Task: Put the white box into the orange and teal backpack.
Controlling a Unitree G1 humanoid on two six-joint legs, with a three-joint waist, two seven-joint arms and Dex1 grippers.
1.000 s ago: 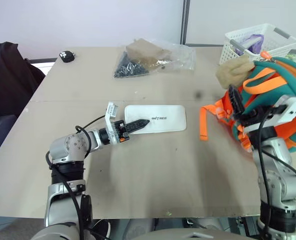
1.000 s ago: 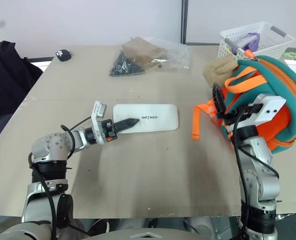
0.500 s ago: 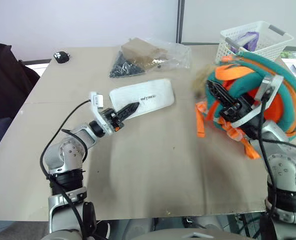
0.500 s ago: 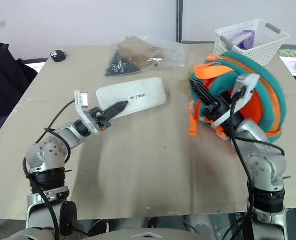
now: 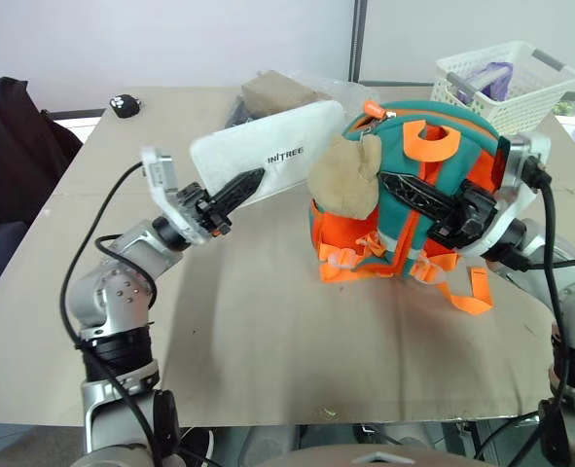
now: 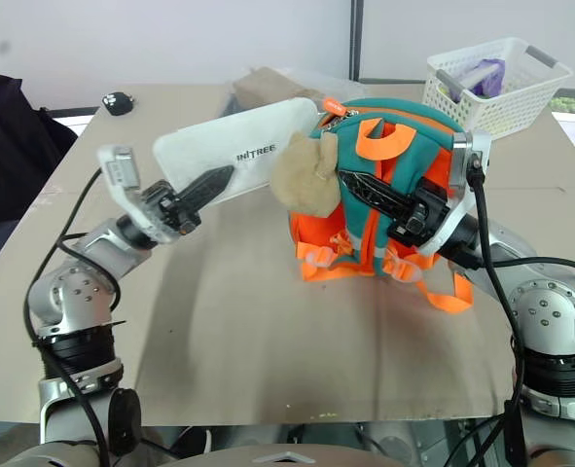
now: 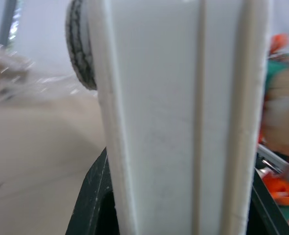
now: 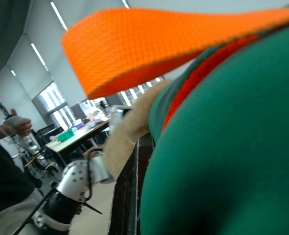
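I've got the left gripper (image 5: 236,187) clamped on the white box (image 5: 268,156), box off the table (image 5: 268,331), tilted, far end at the orange and teal backpack's (image 5: 409,195) top. My right gripper (image 5: 413,190) is closed tight on the backpack, upright on the table.

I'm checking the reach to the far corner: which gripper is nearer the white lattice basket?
Right. The right gripper is shut on the orange and teal backpack, just short of the white lattice basket; the left gripper, holding the white box, is across the table.
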